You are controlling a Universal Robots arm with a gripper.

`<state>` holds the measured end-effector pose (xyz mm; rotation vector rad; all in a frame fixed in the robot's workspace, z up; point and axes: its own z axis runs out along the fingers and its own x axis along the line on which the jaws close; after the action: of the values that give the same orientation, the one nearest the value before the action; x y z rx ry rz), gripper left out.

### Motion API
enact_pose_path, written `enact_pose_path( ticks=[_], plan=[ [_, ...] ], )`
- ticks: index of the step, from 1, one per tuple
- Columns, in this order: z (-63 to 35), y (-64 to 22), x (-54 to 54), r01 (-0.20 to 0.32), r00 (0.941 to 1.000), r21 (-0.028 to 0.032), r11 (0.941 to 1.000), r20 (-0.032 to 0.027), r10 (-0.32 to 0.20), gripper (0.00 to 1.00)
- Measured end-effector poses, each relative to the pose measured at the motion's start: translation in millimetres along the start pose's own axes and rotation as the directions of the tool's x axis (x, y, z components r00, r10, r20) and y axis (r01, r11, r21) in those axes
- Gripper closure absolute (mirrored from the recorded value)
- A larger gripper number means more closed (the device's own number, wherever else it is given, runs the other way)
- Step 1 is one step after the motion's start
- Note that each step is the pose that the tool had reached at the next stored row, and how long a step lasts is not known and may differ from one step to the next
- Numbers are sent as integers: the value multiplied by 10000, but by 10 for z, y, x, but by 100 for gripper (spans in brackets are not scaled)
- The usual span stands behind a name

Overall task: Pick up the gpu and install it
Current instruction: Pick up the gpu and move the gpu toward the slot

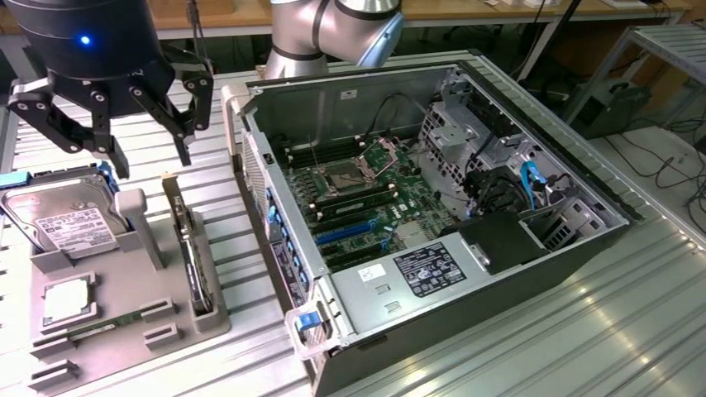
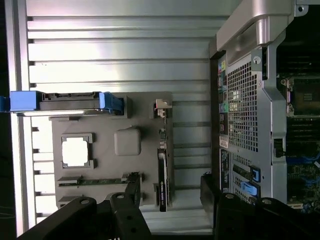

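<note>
The gpu (image 1: pixel 190 248) stands on its edge in a slot of the grey holder tray (image 1: pixel 144 281), its silver bracket end toward the back. In the wrist view the gpu (image 2: pixel 162 175) is a thin dark strip on the tray (image 2: pixel 107 130). My gripper (image 1: pixel 152 161) hangs above the tray's back end, higher than the gpu and apart from it. Its black fingers (image 1: pixel 185 149) are spread open with nothing between them. In the wrist view the gripper (image 2: pixel 170 192) straddles the line of the card from above.
The open computer case (image 1: pixel 331 91) lies at the exterior view's right of the tray, its motherboard (image 1: pixel 364 198) and blue card slots (image 1: pixel 347 231) exposed. On the tray stand a silver hard drive (image 1: pixel 61 223), a processor (image 1: pixel 66 299) and a memory stick (image 1: pixel 105 324).
</note>
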<state>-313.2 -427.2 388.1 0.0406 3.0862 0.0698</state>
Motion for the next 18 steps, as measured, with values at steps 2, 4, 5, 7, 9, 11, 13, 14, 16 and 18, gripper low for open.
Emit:
enact_pose_path(
  ticks=[2,4,5,7,9,11,13,14,16,18],
  plan=[
    [5,-1,0,1,10000,0,10000,0,-1,40],
    [8,-1,0,1,10000,0,10000,0,-1,40],
    [9,-1,0,0,10000,0,10000,0,0,40],
    [11,-1,0,0,10000,0,10000,0,0,40],
    [14,-2,0,1,10000,-1,10000,1,-1,40],
    [18,-2,1,0,10000,0,10000,-3,0,40],
    [20,-2,1,1,10000,-1,10000,-3,-1,40],
    [22,-2,1,0,10000,0,10000,-3,0,40],
    [24,-2,1,0,10000,0,10000,-3,0,40],
    [31,-2,1,0,10000,-1,10000,-4,0,40]
  ],
)
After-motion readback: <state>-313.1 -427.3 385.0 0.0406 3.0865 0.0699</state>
